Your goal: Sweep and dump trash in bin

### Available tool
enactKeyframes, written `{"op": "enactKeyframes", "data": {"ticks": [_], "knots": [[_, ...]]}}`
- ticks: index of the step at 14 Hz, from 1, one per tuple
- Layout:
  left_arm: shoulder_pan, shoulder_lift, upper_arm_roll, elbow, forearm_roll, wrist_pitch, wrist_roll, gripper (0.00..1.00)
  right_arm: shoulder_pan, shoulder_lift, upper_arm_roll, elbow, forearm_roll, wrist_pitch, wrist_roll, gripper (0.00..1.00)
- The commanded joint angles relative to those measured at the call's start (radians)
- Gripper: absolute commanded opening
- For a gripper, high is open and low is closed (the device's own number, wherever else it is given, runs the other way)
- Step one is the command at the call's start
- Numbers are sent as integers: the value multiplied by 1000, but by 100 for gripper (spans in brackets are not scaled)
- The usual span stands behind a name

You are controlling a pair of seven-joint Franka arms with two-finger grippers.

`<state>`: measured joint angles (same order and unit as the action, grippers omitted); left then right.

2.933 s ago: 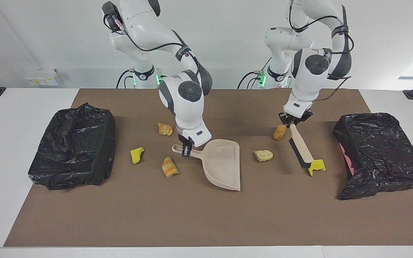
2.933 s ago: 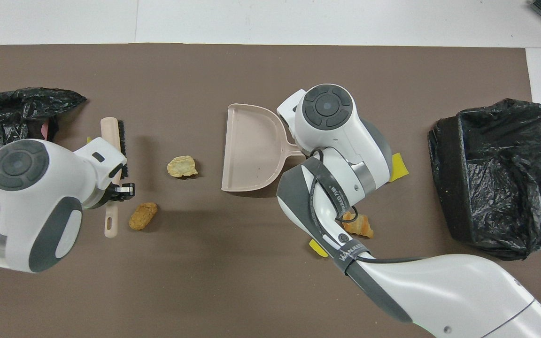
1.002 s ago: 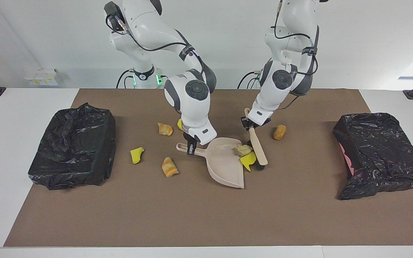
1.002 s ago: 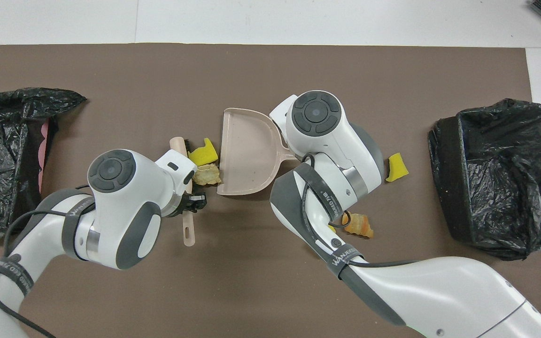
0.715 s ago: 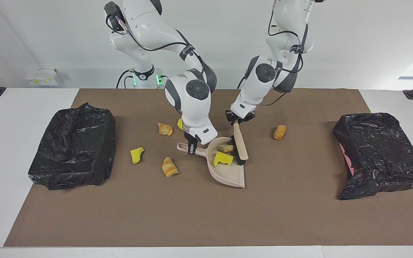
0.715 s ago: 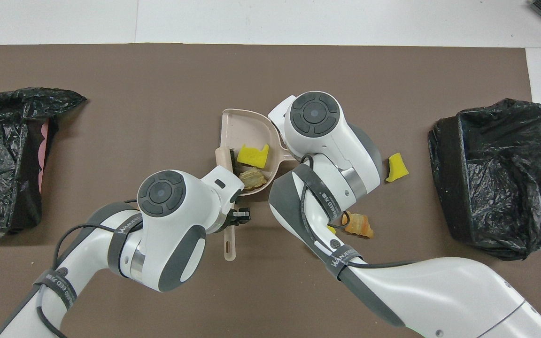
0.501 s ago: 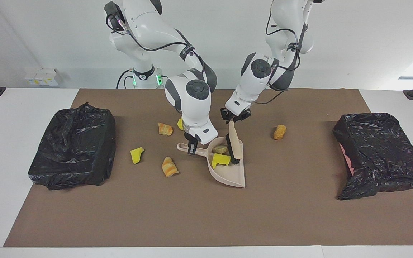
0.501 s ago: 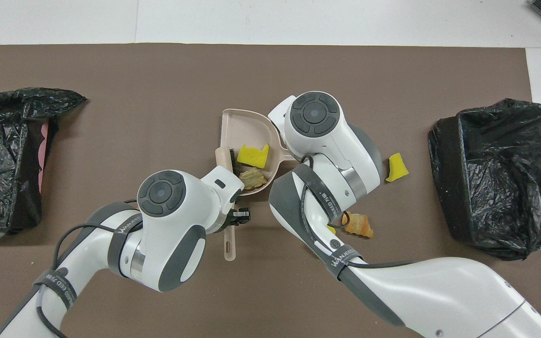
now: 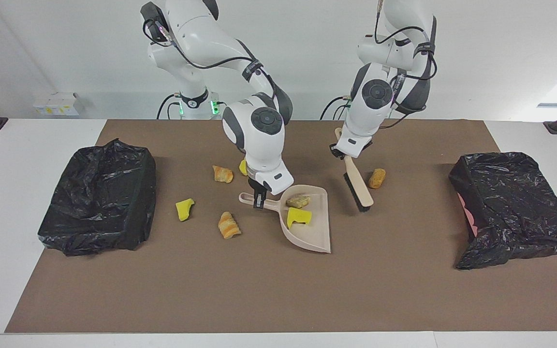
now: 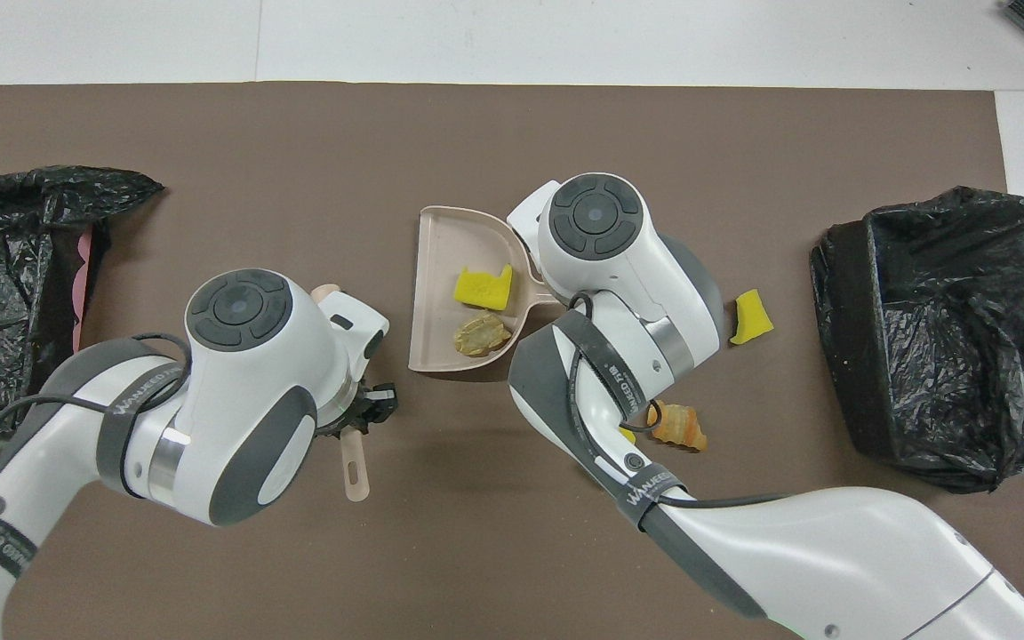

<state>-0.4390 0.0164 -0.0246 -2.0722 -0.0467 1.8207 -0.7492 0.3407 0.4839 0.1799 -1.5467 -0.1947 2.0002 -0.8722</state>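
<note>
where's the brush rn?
In the facing view the brush hangs tilted in the left gripper, bristles down, between the dustpan and the orange-tan scrap; whether it touches the mat is unclear.

Both views are bright and evenly lit from above, with sharp focus throughout. Shadows on the brown mat (image 9: 259,290) are soft and short, pooled under the arms. The black bin bags (image 9: 97,198) show small glossy highlights. A pale glare enters at the facing view's right edge. No blur.
</note>
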Motion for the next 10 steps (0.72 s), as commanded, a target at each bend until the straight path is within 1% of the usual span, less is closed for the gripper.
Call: {"op": "enactKeyframes", "data": {"ticks": [1, 3, 4, 6, 7, 8, 10], "knots": [[29, -32, -9, -17, 36, -84, -162, 0, -14, -4, 15, -3, -2, 9, -10, 0], [32, -56, -9, -43, 36, -147, -247, 0, -14, -4, 15, -3, 0, 6, -68, 0], [29, -85, -11, -87, 36, -147, -281, 0, -14, -5, 15, -4, 0, -3, -83, 0], [17, -146, -12, -187, 37, -120, -288, 0, -14, -8, 16, -9, 1, -12, -152, 0], [17, -168, -14, -224, 37, -100, -288, 0, -12, -10, 16, -9, 6, -17, -181, 0], [17, -193, -14, -265, 37, -52, -285, 0, -12, -11, 16, -10, 6, -30, -189, 0], [22, -205, -14, -322, 36, 66, -269, 0, -6, -19, 26, -13, 6, -40, -189, 0]]}}
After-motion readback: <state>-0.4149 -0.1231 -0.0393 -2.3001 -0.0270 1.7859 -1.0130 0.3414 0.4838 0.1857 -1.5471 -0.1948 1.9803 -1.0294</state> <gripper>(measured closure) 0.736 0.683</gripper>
